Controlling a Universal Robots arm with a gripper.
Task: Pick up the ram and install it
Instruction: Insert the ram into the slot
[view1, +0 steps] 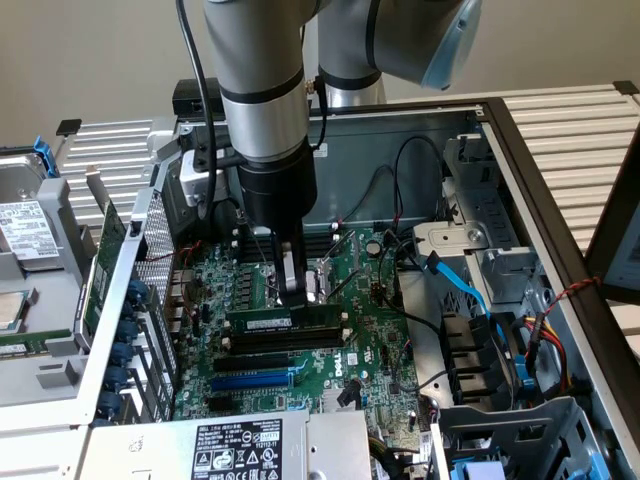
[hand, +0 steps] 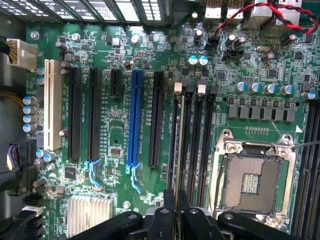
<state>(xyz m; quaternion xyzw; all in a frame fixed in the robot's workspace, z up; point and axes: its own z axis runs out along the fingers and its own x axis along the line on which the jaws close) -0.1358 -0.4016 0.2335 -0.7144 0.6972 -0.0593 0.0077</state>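
From my station I see the arm's black two-fingered gripper lowered inside the open grey metal computer case, its fingers pinched onto the top edge of the ram, a long thin green circuit-board stick with a white label. The ram stands upright on edge along the black memory slots with white end clips on the green motherboard. I cannot tell whether it is fully seated. In the wrist view, the gripper holds the ram edge-on between the long blue expansion slot and the square metal-framed processor socket.
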